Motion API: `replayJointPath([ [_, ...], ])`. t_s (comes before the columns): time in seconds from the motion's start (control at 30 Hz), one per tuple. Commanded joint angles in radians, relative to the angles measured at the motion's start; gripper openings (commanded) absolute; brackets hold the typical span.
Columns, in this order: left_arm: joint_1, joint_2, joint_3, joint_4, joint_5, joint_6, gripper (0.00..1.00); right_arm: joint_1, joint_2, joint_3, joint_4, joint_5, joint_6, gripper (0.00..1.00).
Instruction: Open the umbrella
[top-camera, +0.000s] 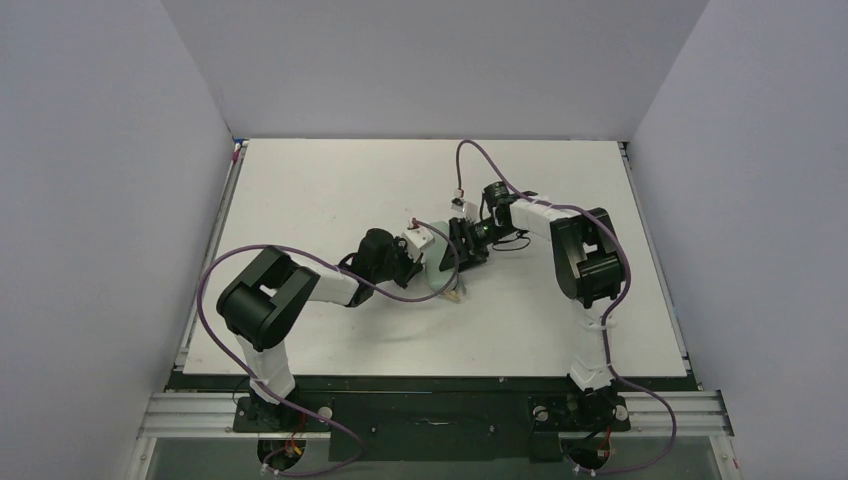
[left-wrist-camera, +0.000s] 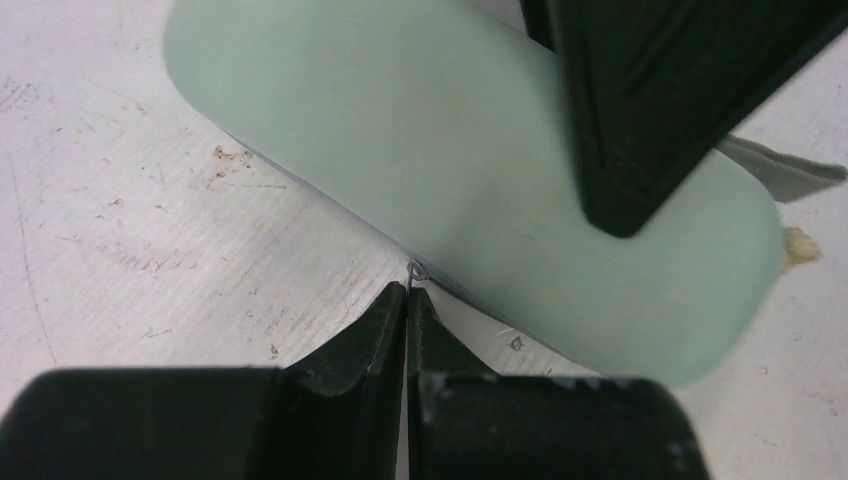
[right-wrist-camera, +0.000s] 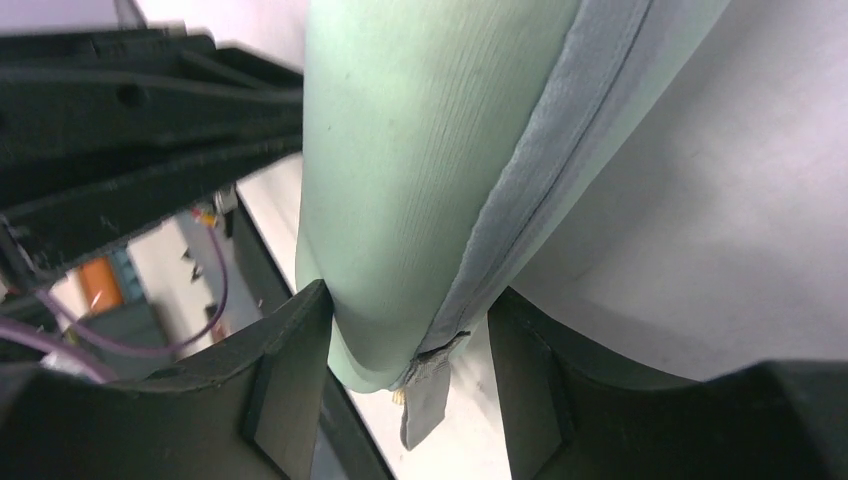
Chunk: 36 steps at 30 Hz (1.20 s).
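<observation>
The umbrella (top-camera: 437, 270) is bundled in a pale mint-green pouch (left-wrist-camera: 450, 150) lying at the middle of the table. My left gripper (left-wrist-camera: 407, 292) is shut, and a thin metal zipper pull (left-wrist-camera: 414, 271) at the pouch's lower edge is pinched between its tips. My right gripper (right-wrist-camera: 408, 300) straddles one end of the pouch (right-wrist-camera: 400, 180), one finger on each side, closed against it. One of its black fingers (left-wrist-camera: 640, 100) lies over the pouch in the left wrist view. A grey zip band (right-wrist-camera: 560, 130) runs along the pouch and ends in a loose grey tab (right-wrist-camera: 425, 400).
The white table (top-camera: 330, 180) is scuffed around the pouch. Grey walls close it in on the left, back and right. A small tan tuft (left-wrist-camera: 797, 247) sticks out at the pouch's end. Purple cables (top-camera: 300, 255) loop over both arms.
</observation>
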Motion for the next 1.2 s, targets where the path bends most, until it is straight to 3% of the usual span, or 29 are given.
replayJointPath([
  [0.0, 0.012, -0.021, 0.037, 0.112, -0.056, 0.009, 0.00, 0.012, 0.125, -0.066, -0.323, 0.225, -0.295, 0.00],
  [0.5, 0.055, 0.004, 0.095, 0.060, -0.121, -0.073, 0.00, -0.001, 0.144, -0.039, -0.484, 0.289, -0.479, 0.00],
  [0.57, 0.040, -0.019, 0.070, 0.072, -0.107, -0.045, 0.00, -0.022, 0.142, -0.010, -0.485, 0.301, -0.453, 0.07],
  [0.73, 0.025, -0.073, 0.018, 0.046, -0.062, -0.027, 0.00, -0.089, 0.096, 0.120, -0.471, 0.344, -0.371, 0.43],
  [0.8, 0.010, -0.088, 0.000, 0.035, -0.052, -0.028, 0.00, -0.113, 0.074, 0.170, -0.455, 0.372, -0.327, 0.50],
  [0.97, -0.038, -0.106, -0.031, 0.018, -0.054, -0.061, 0.00, -0.159, 0.015, 0.220, -0.418, 0.410, -0.248, 0.56],
  [1.17, -0.103, -0.120, -0.052, 0.017, -0.054, -0.083, 0.00, -0.184, -0.125, 0.108, -0.393, 0.472, -0.182, 0.57],
])
